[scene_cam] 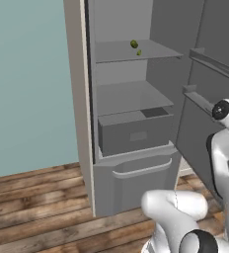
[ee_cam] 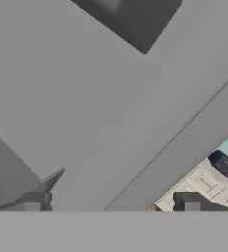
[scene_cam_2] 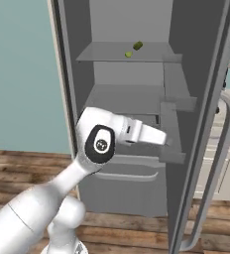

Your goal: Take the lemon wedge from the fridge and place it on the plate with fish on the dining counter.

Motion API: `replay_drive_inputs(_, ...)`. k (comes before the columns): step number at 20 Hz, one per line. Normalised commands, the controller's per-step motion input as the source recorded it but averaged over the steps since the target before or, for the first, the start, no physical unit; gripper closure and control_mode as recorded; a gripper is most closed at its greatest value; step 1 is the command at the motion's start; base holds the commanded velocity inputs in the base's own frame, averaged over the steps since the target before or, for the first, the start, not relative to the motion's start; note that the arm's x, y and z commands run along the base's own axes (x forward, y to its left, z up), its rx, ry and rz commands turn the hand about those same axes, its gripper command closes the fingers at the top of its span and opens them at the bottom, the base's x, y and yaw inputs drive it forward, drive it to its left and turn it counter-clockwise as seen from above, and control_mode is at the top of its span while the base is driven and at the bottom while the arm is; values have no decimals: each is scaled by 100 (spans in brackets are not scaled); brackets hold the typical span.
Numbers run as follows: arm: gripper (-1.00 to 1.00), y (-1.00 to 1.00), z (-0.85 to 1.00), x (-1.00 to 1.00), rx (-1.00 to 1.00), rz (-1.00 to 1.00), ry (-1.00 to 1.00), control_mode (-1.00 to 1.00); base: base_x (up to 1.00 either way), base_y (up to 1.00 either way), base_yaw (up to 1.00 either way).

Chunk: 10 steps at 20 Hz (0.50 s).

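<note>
The fridge (scene_cam: 81, 99) stands open, with grey shelves and a drawer (scene_cam: 133, 134) inside. The lemon wedge (scene_cam: 138, 52) (scene_cam_2: 129, 54), tiny and yellow-green, lies on the upper shelf beside a darker olive-green round item (scene_cam: 134, 44) (scene_cam_2: 138, 45). My hand (scene_cam_2: 149, 134) hangs well below that shelf, at drawer height, pointing toward the open door's inner side. In the hand view my gripper (ee_cam: 111, 203) is open, its fingertips (ee_cam: 35, 201) far apart with nothing between them, facing flat grey fridge surfaces. The plate, the fish and the dining counter are out of view.
The open fridge door (scene_cam_2: 206, 99) with its long pale handle (scene_cam_2: 221, 163) stands on the right, with door shelves (scene_cam: 205, 101) on its inner side. A lower freezer drawer (scene_cam: 136, 180) sits under the shelves. Wooden floor (scene_cam: 37, 207) and a teal wall (scene_cam: 27, 74) lie to the left.
</note>
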Motion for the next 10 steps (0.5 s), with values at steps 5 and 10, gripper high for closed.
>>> replay_drive_inputs(5,-100,94,64,-73,0,0,-38,-100,0,0,0)
replay_drive_inputs(10,-100,82,89,-65,0,4,-14,-100,0,0,0)
